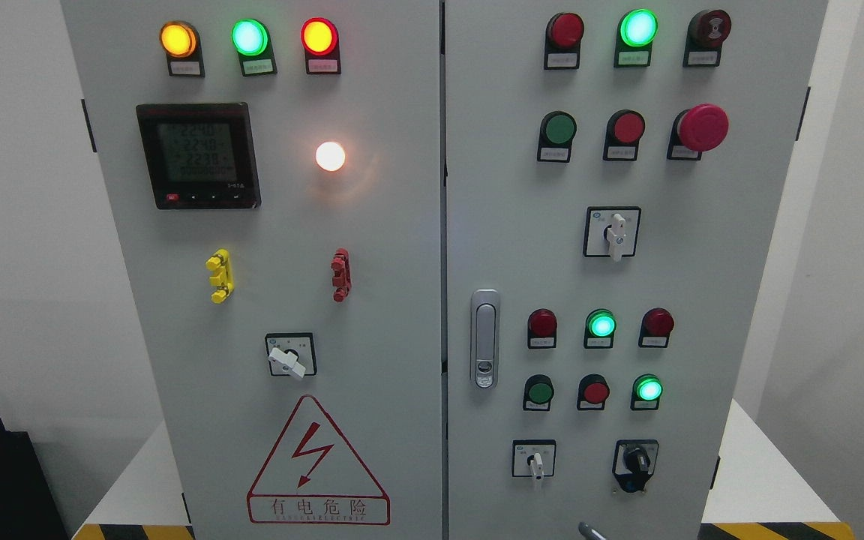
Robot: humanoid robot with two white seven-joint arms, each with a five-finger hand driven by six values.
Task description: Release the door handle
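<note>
The silver metal door handle [484,338] sits flat on the right door of the tall grey metal cabinet [372,300], near its left edge. Nothing touches it. Only the tip of a robot hand shows.

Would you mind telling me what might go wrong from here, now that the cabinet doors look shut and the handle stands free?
1. Only the grey tip of a robot hand shows at the bottom edge; an upward swing could bump the small selector switch above it.
2. The red mushroom button protrudes, so a stray arm might press it.
3. The door handle sits flush, yet whether it is latched cannot be told.
</note>
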